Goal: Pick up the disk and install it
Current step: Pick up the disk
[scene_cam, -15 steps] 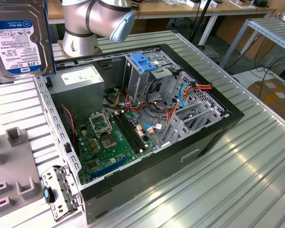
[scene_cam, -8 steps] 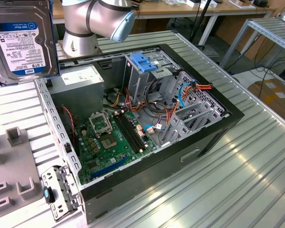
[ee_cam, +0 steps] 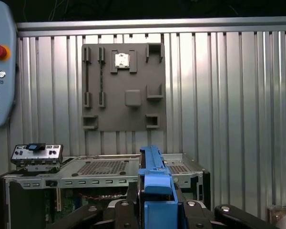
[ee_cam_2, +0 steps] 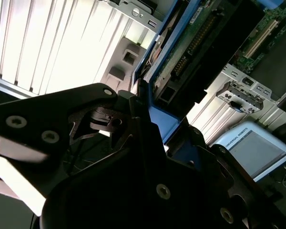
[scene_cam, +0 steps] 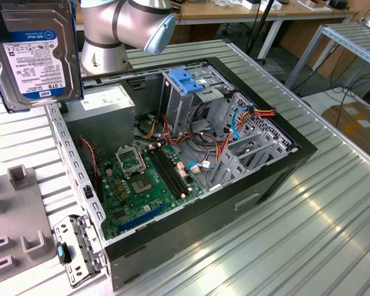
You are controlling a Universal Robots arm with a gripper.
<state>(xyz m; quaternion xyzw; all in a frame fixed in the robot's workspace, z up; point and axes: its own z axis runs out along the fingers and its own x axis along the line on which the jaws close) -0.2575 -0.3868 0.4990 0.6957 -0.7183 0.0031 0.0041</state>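
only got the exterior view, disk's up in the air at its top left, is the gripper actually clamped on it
observer: yes, in the second wrist view the gripper is shut on the disk.
operator: which face is toward that camera
observer: the green circuit-board underside.
operator: anything on the fixture plate
observer: in the first wrist view, one small pale square piece sits in a slot of the grey fixture plate.
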